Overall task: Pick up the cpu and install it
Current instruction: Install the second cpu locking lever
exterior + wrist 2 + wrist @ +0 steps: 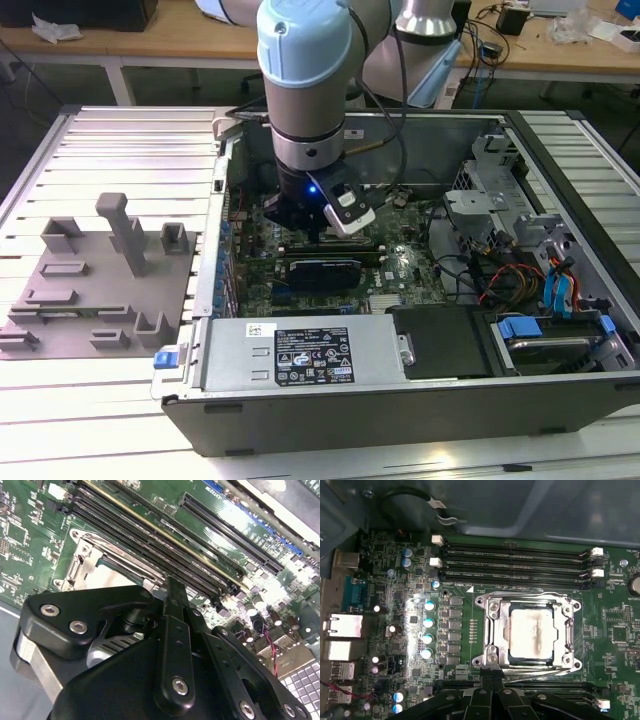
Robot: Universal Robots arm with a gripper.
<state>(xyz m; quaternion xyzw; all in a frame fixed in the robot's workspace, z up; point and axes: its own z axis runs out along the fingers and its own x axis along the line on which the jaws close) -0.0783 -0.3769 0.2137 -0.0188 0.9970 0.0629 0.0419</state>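
The cpu point(532, 632), a pale silver square chip, lies flat inside the metal-rimmed socket frame point(490, 630) on the green motherboard point(395, 580). In the first wrist view my gripper point(492, 676) hangs just beside the socket's edge, fingers pressed together with nothing between them. The second wrist view has the same black fingers point(172, 595) close above the board, next to the socket frame point(82, 562), which they partly hide. From the exterior view, the arm reaches down into the open computer case point(190, 300) with the gripper point(305, 232) low over the board.
Long memory slots point(515, 562) run beside the socket. A power supply point(310, 355) lines the case's near side. Drive bays and cables point(520, 270) fill the exterior view's right. A grey fixture plate point(100, 280) lies outside the case on the slatted table.
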